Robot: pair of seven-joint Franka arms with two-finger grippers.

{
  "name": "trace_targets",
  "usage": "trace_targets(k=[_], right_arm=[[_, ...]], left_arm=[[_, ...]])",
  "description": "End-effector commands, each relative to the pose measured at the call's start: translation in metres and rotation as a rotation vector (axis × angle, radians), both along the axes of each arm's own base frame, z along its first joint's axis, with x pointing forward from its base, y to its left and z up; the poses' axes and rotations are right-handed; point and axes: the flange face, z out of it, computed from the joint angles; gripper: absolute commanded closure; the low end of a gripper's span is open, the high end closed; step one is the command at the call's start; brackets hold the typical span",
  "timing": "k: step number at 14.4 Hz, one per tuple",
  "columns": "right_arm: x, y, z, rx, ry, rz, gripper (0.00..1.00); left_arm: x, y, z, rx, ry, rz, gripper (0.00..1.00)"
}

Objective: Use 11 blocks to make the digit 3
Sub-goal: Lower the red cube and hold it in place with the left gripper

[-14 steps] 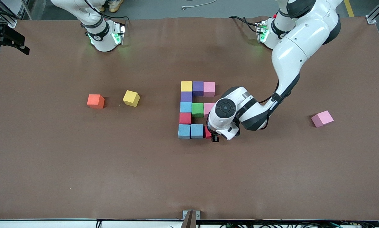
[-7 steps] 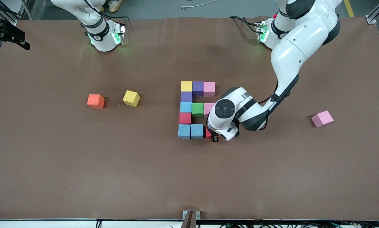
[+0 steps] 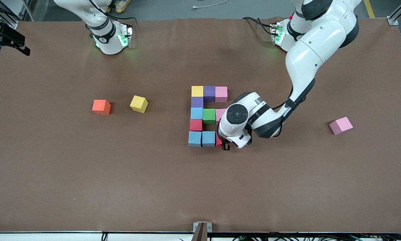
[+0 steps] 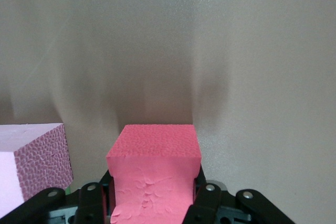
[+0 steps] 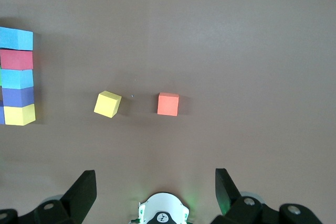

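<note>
Red block (image 4: 155,169) between left hand (image 4: 155,203) fingers

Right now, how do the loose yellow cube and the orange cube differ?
The loose yellow cube sits turned at an angle; the orange cube lies nearly square to the table edge. The yellow one lies closer to the block figure. Both look equal in size, standing alone, ungripped.

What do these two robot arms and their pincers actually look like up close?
Both arms are glossy white with rounded shells and black bands at the joints. The left arm has a round dark cap on its wrist. Green lights glow on the bases, where black cables plug in. The left gripper and right gripper are black, with silver screws on the left one's jaws.
</note>
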Motion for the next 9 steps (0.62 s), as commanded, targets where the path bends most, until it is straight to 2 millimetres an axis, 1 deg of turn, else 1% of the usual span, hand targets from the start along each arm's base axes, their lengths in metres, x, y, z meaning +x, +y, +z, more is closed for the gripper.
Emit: trace_targets(k=[1, 5, 7, 9], right_arm=[[-0.0054, 0.0002, 0.0021, 0.003, -0.011, 0.002, 0.00], [-0.0056, 0.0018, 0.0020, 0.002, -0.010, 0.005, 0.00], [-0.0056, 0.0018, 0.0020, 0.002, -0.010, 0.005, 0.00], [-0.0063, 0.0018, 0.0026, 0.003, -0.010, 0.005, 0.00]], left_arm=[[0.0023, -0.0022, -0.0050, -0.013, 0.009, 0.001, 0.78], [-0.0031, -0.0094, -0.0060, -0.013, 0.010, -0.011, 0.78], [-0.0007, -0.0104, -0.0027, -0.020, 0.002, -0.009, 0.78], [-0.0016, -0.0115, -0.0044, -0.022, 0.003, -0.011, 0.78]])
